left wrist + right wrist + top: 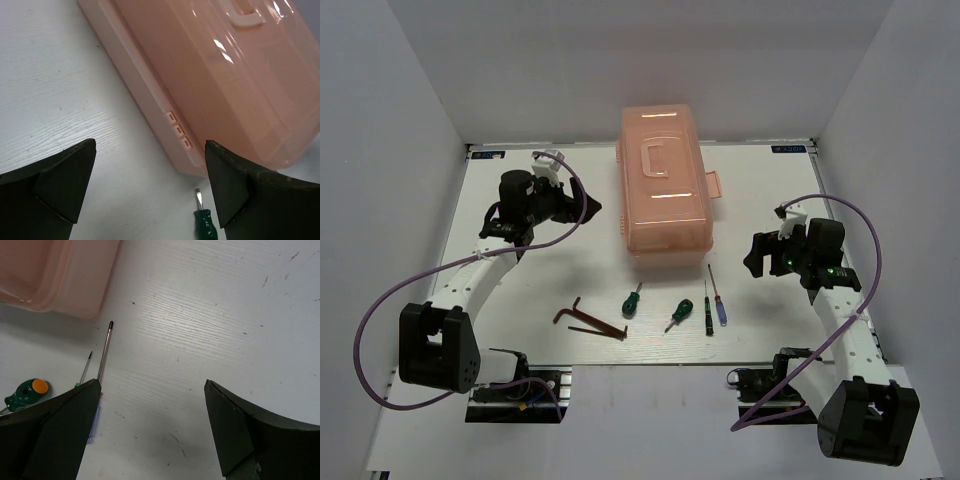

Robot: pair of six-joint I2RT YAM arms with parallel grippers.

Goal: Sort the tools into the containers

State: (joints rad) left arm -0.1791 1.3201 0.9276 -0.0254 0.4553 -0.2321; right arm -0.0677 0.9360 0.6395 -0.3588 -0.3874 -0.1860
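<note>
The salmon-pink toolbox [660, 190] stands shut at the table's middle back, its containers hidden under the lid. In front of it lie two brown hex keys [582, 315], two green-handled screwdrivers [632, 299] [677, 315], a dark-handled precision screwdriver [707, 311] and a blue-handled one [719, 302]. My left gripper [590, 207] [150, 185] hovers open left of the toolbox [225, 75], with bare table below it. My right gripper [752, 262] [150, 425] hovers open right of the tools, over bare table; the blue screwdriver's shaft [105, 350] runs by its left finger.
White walls enclose the table on three sides. A latch tab [713, 186] sticks out of the toolbox's right side. Purple cables [380, 300] loop from both arms. The arm bases [515, 395] sit at the near edge.
</note>
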